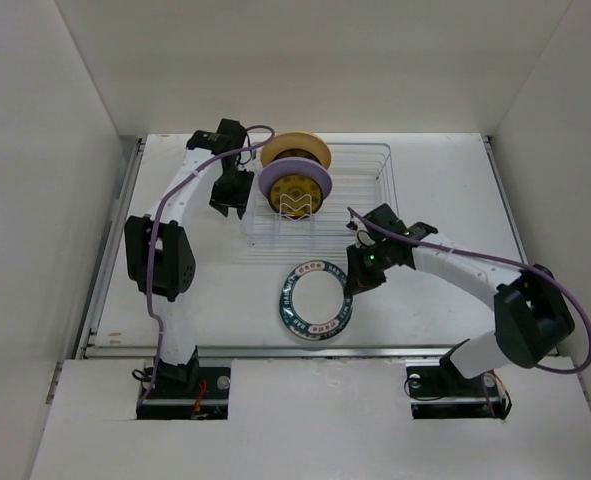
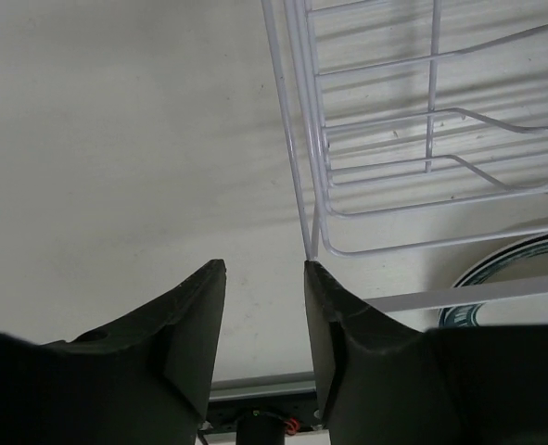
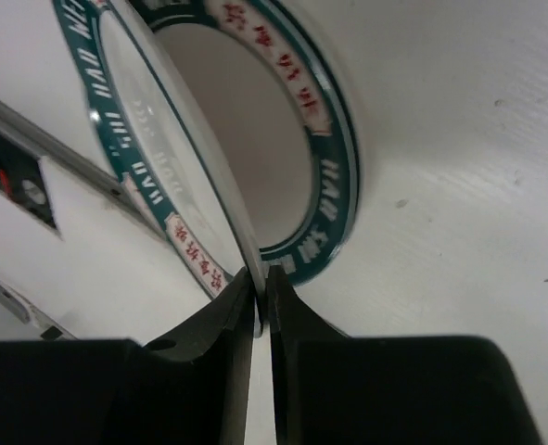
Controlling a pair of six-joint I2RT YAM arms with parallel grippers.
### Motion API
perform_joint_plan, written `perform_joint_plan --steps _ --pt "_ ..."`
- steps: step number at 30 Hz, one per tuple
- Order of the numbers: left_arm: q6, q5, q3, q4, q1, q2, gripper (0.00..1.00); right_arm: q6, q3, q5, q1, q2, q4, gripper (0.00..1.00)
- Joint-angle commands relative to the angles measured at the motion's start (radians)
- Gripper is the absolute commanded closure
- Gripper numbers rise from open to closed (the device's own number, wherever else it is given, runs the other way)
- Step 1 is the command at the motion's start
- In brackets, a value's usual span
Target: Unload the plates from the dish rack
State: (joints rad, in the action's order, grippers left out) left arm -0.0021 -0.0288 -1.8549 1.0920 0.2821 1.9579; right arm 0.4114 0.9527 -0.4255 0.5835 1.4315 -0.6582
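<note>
Right gripper [image 3: 261, 278] is clamped on the rim of the teal-rimmed plate [image 3: 130, 176], in front of the dish rack [image 1: 360, 195]. (Lifted or resting on the table: can't tell.) Left gripper [image 2: 264, 269] has its fingers apart and empty, beside the rack's left end. Yellow plate [image 1: 297, 148] and lilac plate [image 1: 275, 180] stand upright in the rack.

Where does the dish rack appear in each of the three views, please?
Top view: dish rack at upper centre, behind the teal-rimmed plate.
Left wrist: rack at upper right.
Right wrist: not in view.
Shared landmark: the teal-rimmed plate, seen in all three.
</note>
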Motion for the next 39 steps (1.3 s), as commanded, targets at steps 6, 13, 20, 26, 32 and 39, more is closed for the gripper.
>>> perform_joint_plan --steps 6,13,20,26,32,39 --pt "0.01 0.0 -0.029 0.017 0.008 -0.106 0.54 0.029 0.09 0.102 0.004 0.107 -0.052 0.27" --pt "0.028 0.023 -0.05 0.028 0.008 -0.117 0.5 -0.011 0.247 0.287 0.026 -0.011 -0.185 0.19" --pt "0.037 0.11 -0.073 0.028 0.008 -0.128 0.47 -0.196 0.497 0.418 0.049 0.067 -0.069 0.4" --pt "0.059 0.144 -0.064 0.028 0.008 -0.172 0.46 -0.333 0.832 0.487 0.049 0.379 0.038 0.63" --pt "0.059 0.287 -0.033 -0.003 0.008 -0.194 0.46 -0.391 0.961 0.678 0.049 0.54 0.152 0.54" --pt "0.059 0.299 -0.024 -0.003 0.008 -0.169 0.46 -0.444 0.995 0.647 0.049 0.632 0.177 0.5"
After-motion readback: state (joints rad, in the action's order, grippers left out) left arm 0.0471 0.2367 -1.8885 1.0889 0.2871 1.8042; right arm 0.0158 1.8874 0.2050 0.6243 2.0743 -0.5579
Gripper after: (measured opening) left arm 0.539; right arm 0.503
